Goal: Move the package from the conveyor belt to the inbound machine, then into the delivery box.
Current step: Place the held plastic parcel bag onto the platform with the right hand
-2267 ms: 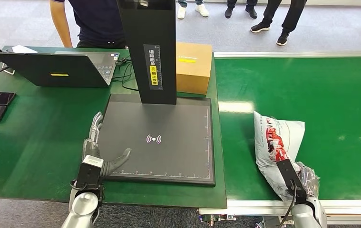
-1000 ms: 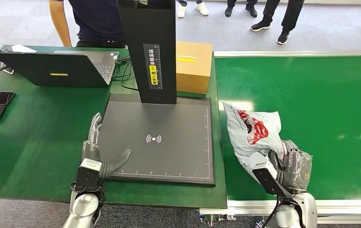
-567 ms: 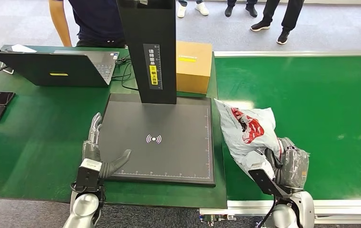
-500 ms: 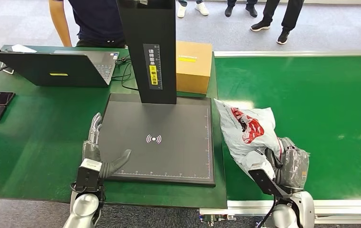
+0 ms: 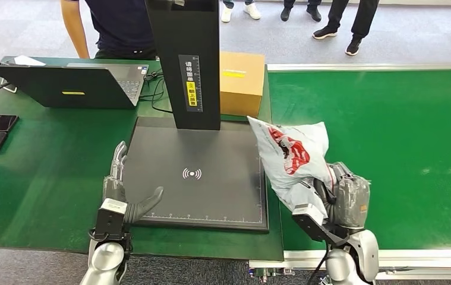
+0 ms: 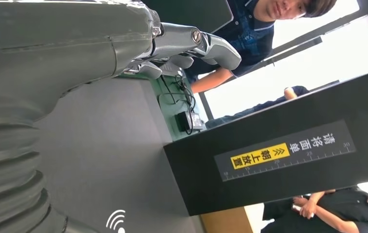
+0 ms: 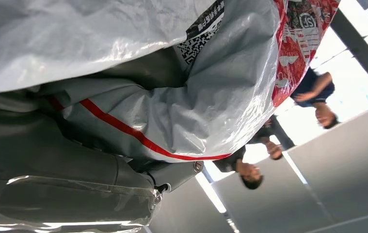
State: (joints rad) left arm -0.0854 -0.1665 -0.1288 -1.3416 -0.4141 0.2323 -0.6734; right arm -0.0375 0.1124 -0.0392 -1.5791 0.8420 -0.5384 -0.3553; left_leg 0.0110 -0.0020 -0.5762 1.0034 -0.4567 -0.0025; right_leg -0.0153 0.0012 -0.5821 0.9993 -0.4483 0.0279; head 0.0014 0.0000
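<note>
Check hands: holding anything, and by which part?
The right hand grips the grey package by its lower end, the bag standing up above it. The left hand holds nothing, resting at the scanner plate's edge.

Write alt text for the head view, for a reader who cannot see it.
The right robot hand holds a grey plastic package with red print, lifted at the seam between the green conveyor belt and the black inbound machine. The left robot hand rests open at the machine's left edge, with a laptop and a cardboard box behind.
</note>
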